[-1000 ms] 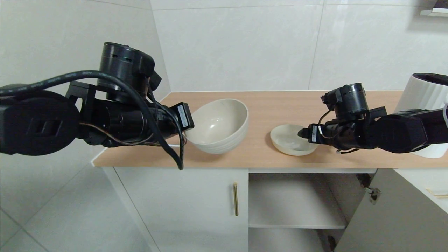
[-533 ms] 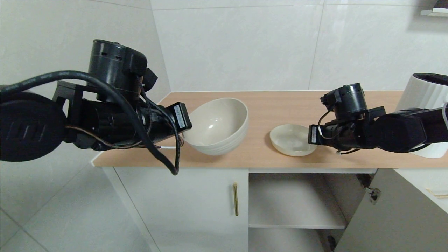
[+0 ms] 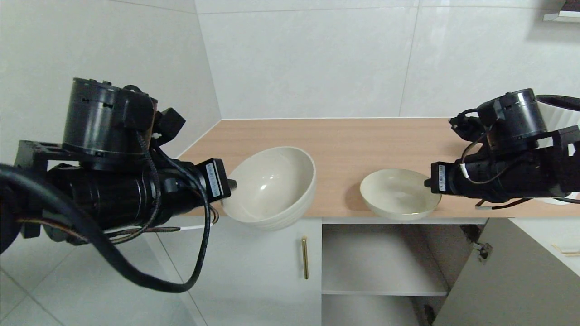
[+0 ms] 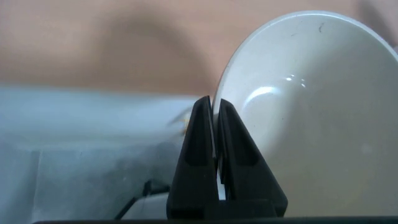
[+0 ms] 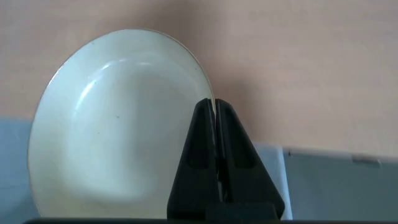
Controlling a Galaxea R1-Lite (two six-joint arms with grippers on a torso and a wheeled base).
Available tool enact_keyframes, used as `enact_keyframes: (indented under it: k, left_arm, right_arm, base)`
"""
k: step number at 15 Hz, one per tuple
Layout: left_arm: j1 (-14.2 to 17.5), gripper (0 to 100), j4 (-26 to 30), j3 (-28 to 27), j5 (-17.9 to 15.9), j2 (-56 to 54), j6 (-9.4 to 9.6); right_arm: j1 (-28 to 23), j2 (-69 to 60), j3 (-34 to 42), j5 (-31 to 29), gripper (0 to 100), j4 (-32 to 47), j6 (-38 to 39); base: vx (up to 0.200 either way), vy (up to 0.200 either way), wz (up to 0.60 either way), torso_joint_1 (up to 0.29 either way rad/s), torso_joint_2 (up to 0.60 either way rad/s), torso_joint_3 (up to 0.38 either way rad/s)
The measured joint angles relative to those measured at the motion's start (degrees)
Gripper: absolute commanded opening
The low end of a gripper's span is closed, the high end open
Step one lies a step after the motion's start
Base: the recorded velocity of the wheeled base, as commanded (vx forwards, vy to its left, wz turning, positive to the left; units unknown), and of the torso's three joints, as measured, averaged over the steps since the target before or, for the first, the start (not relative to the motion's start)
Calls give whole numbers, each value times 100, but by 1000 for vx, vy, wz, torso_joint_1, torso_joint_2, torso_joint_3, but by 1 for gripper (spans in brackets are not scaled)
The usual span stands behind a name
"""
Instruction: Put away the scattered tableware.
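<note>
So both arms have a piece in hand: the left end effector (image 3: 232,183) is pinched tight on the near rim of the big bowl (image 3: 272,185), and the right end effector (image 3: 427,183) is clamped the same way on the rim of the shallow dish (image 3: 398,192), both hanging over the front edge of the wooden worktop (image 3: 353,136). The open cupboard shelf (image 3: 380,285) is straight below the dish while the big bowl is over the closed door (image 3: 253,271), so I'd guess the right arm goes first. White tiled walls all round, with a white ribbed container (image 3: 559,113) at the far right.
</note>
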Motion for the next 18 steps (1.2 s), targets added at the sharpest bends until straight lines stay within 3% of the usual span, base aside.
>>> enact_keyframes:
  k: [5, 7, 18]
  left_arm:
    - [-13, 0, -262, 634, -5, -124, -28]
    - [-20, 0, -362, 691, -10, -96, -27]
    - [-40, 0, -362, 714, -18, -13, -9]
  right_arm:
    - [77, -650, 822, 63, 0, -11, 9]
    - [93, -774, 1019, 208, 0, -57, 11]
    - [104, -789, 1499, 216, 0, -684, -101]
  base:
    - [-40, 0, 0, 0, 0, 1]
    - [-200, 0, 0, 10, 5, 5]
    - [0, 0, 0, -20, 51, 28]
